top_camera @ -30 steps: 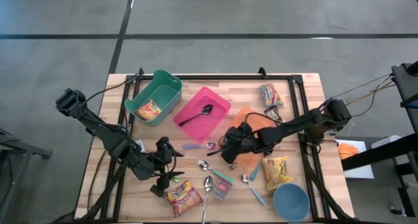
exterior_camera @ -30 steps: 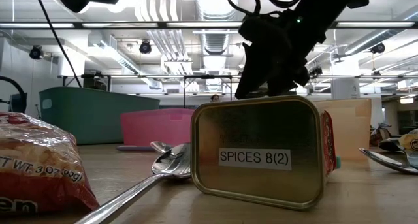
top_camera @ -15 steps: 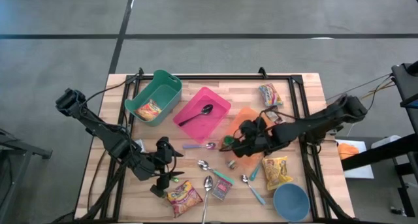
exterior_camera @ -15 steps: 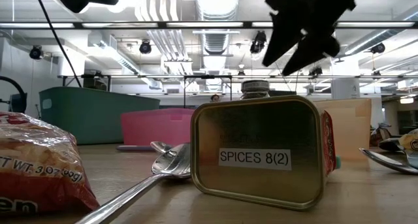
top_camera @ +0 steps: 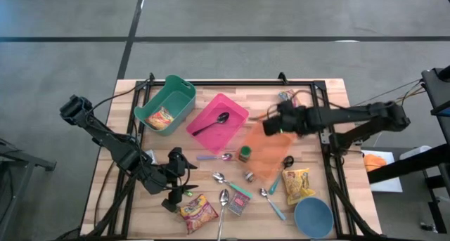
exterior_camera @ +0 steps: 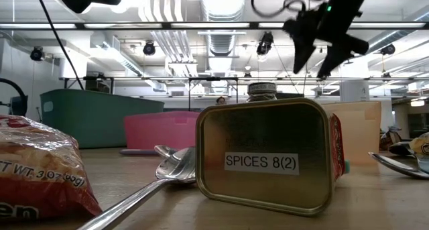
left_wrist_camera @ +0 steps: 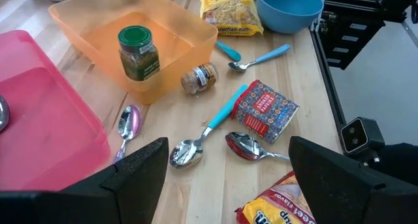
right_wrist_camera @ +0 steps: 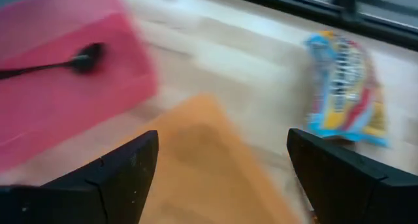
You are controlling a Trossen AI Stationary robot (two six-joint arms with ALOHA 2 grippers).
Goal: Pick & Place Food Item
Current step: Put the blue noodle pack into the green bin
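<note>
On the wooden table [top_camera: 105, 199], the green-lidded spice jar [top_camera: 244, 154] now stood in the orange bin [top_camera: 271, 157], released by the spread, empty right claw [top_camera: 269, 124], which had lifted toward one o'clock, suggesting that placement was done.

Bare wood between pink bin [top_camera: 219, 120] and candy bag [top_camera: 290, 101]; spoons [top_camera: 223, 179] crowd front centre

pale wooden table [top_camera: 105, 199], glossy plastic pink bin [top_camera: 232, 125], shiny metal spoon [left_wrist_camera: 185, 151], brushed tin [exterior_camera: 265, 156]
</note>
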